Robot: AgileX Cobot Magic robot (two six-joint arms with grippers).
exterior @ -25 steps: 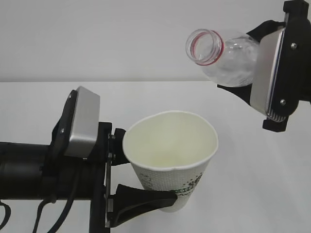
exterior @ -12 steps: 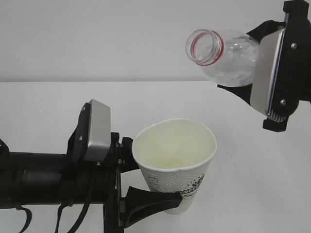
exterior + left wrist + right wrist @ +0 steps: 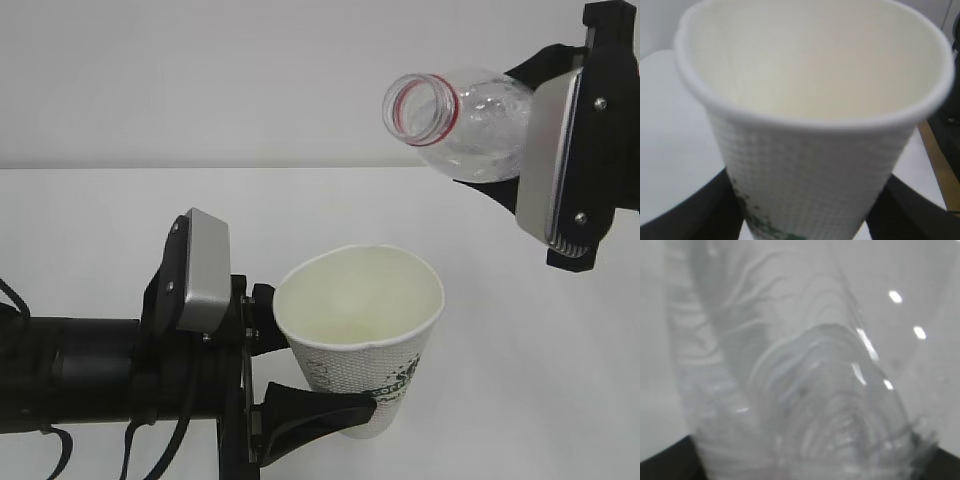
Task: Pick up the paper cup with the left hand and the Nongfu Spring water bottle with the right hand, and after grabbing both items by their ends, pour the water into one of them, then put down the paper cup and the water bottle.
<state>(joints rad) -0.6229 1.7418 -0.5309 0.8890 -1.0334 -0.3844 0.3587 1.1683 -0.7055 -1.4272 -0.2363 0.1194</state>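
Nearest me, the left hand (image 3: 300,375) reaches in from the lower left with its arm cut off at the frame edge; I see one black finger (image 3: 310,412) across the front of the paper cup's lower body, the other partly hidden behind the cup wall. The cup stands upright, pinched low on its body, mouth open and cream inside; I cannot make out any liquid in it. In my left wrist view the cup (image 3: 815,150) fills the picture, blurred. Above and to the right of the cup, well apart from it, the right hand (image 3: 520,150) clamps the Nongfu Spring water bottle (image 3: 455,115), tipped, open mouth facing left. Its label is hidden, and my right wrist view shows only blurred clear plastic (image 3: 805,390).
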